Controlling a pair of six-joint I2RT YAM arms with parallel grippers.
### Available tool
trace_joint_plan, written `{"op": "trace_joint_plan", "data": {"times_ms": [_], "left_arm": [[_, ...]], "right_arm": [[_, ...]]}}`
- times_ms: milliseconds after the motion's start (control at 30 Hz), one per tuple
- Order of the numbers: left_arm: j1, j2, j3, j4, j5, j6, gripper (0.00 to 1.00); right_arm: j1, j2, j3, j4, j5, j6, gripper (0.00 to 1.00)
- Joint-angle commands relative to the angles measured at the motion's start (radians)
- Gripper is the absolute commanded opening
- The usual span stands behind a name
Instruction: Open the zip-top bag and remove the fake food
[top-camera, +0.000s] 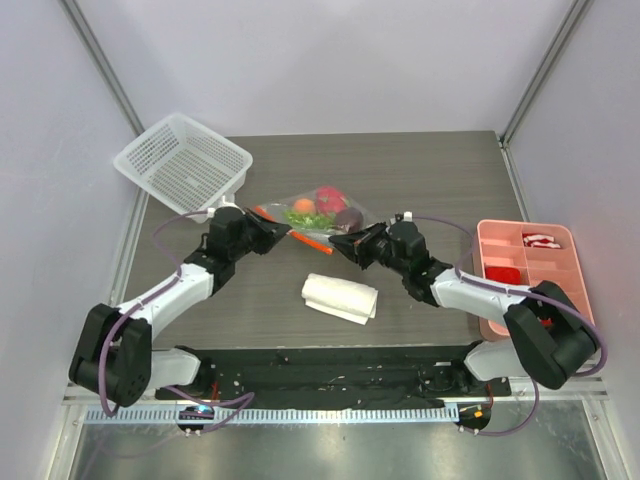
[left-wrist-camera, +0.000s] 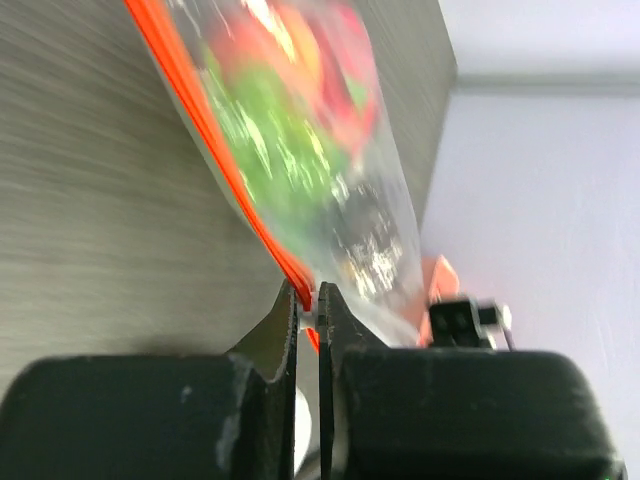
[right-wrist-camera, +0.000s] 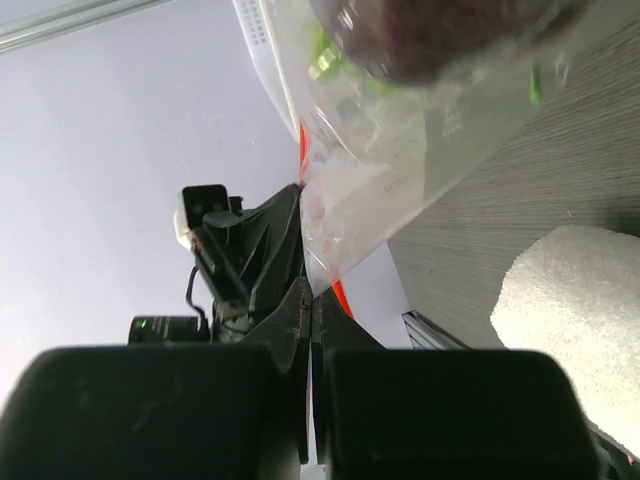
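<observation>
My left hand (left-wrist-camera: 308, 300) is clenched on the zip-top bag's (top-camera: 318, 212) orange zipper strip (left-wrist-camera: 215, 140), and my right hand (right-wrist-camera: 308, 298) on its clear edge. The bag is mid-desk (top-camera: 420, 170) towards the far edge. It looks unopened, the fake food (top-camera: 328, 200) all inside.

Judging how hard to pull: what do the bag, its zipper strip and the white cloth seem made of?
The zip-top bag: thin clear plastic film, glossy, crinkled, with glints. Its zipper strip: orange-red, seemingly stiffer plastic, holding a straight line. The white cloth: soft matte fabric, probably terry, by its nubby surface.
</observation>
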Motion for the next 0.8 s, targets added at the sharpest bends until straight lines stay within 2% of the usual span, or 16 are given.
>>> {"op": "trace_joint_plan", "data": {"times_ms": [0, 100, 233, 400, 700, 733, 767], "left_arm": [[0.159, 0.008, 0.044, -0.121, -0.176, 0.096, 0.0], [0.228, 0.09, 0.135, -0.164, -0.143, 0.172, 0.0], [0.25, 0.192, 0.232, -0.242, -0.13, 0.246, 0.0], [0.265, 0.225, 0.266, -0.264, -0.22, 0.257, 0.0], [0.296, 0.294, 0.387, -0.277, -0.193, 0.329, 0.01], [0.297, 0.296, 0.396, -0.281, -0.158, 0.332, 0.07], [0.297, 0.29, 0.397, -0.275, -0.131, 0.341, 0.28]], "right_arm": [[-0.051, -0.08, -0.017, -0.039, 0.001, -0.051, 0.01], [-0.054, -0.059, -0.001, -0.032, -0.032, -0.062, 0.01], [-0.056, -0.053, 0.006, -0.029, -0.036, -0.077, 0.01], [-0.074, -0.059, -0.001, -0.024, -0.046, -0.083, 0.01], [-0.075, -0.007, -0.001, 0.046, -0.078, -0.074, 0.01], [-0.074, -0.002, 0.001, 0.054, -0.085, -0.074, 0.01], [-0.074, 0.005, 0.001, 0.066, -0.088, -0.065, 0.01]]}}
